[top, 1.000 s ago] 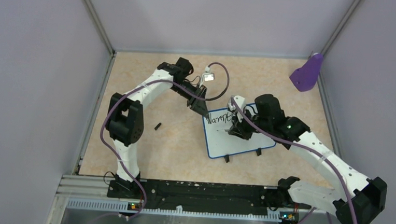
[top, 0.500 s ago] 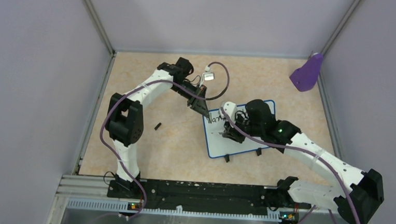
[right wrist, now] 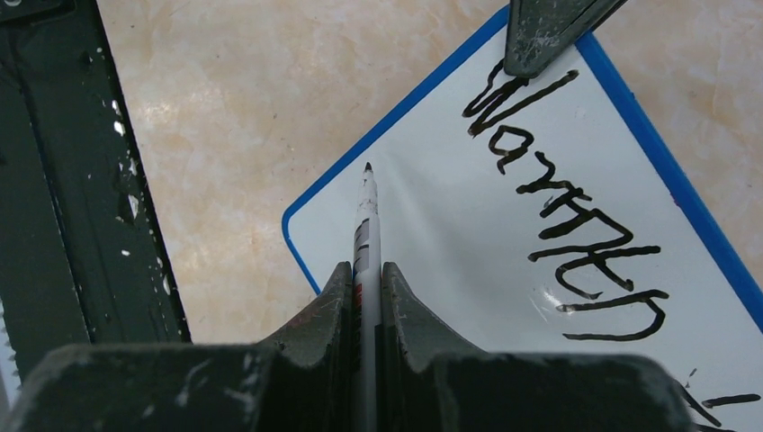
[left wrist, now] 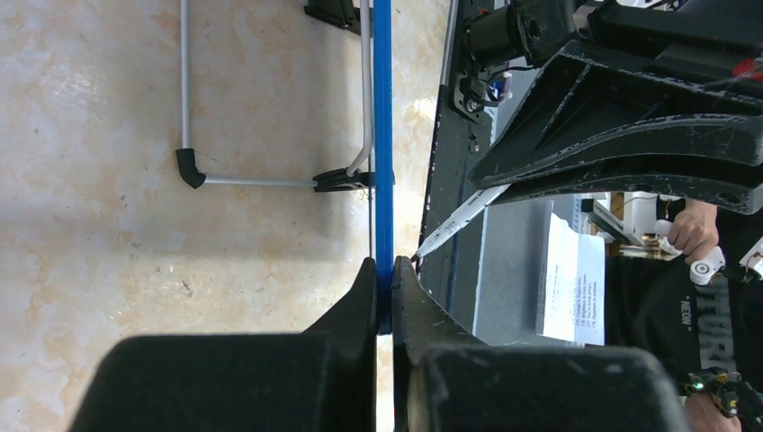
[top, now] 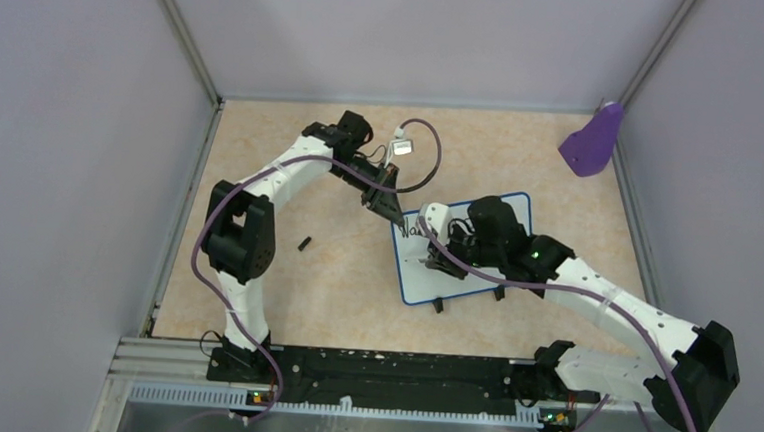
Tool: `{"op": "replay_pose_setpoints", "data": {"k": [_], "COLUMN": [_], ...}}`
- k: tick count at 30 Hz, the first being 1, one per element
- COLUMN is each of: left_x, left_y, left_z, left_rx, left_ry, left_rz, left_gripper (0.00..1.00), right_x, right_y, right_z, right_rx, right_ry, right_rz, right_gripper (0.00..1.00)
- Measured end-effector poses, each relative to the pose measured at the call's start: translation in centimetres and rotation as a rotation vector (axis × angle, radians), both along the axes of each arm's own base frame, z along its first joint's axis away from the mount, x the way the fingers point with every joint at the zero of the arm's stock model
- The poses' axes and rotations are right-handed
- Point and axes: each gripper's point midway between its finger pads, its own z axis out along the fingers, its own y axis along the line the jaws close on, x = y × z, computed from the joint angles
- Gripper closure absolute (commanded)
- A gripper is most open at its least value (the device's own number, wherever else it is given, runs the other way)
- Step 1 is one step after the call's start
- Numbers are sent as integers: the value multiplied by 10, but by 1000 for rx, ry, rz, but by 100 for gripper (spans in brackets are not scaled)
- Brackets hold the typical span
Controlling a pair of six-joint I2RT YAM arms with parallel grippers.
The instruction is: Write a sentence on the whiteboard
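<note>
The whiteboard [top: 459, 286] is held tilted above the table on a stand with its blue rim [left wrist: 382, 135] and two black feet at its near edge. My left gripper [top: 395, 220] is shut on the rim at the board's far left corner [left wrist: 383, 265]. My right gripper [top: 433, 261] is shut on a white marker [right wrist: 366, 216]. The marker's black tip is over blank board near the left edge, below the first line. The sentence [right wrist: 558, 207] reads "Warmth" in black. In the top view my right arm hides most of it.
A purple scoop-shaped object [top: 593, 141] stands at the far right wall. A small black cap [top: 304, 242] lies on the table left of the board. The black rail [top: 379, 366] with the arm bases runs along the near edge. Walls close three sides.
My right gripper has moved left along the board with the marker, from the right end of the written word to the board's left part. The left arm has not moved.
</note>
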Motion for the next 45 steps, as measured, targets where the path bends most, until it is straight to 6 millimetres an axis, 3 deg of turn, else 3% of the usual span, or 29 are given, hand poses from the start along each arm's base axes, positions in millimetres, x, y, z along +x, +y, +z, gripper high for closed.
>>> {"op": "replay_pose_setpoints", "data": {"k": [8,33,45], "left_x": [2,7,7], "left_y": [0,4,5], "left_z": [0,-1,-1], "left_rx": [3,8,8], "left_ry": [-3,-7,-7], "left_rz": [20,66,64], "left_gripper": [100,100,100], "right_x": [-6,4,17], "right_y": [-5,-3,2], "right_z": [-8,-3,13], "right_rx": [-3,6,36], "right_ry": [1,-27,-60], "right_rz": [9,-30,-76], "right_gripper": [100,100,100]}}
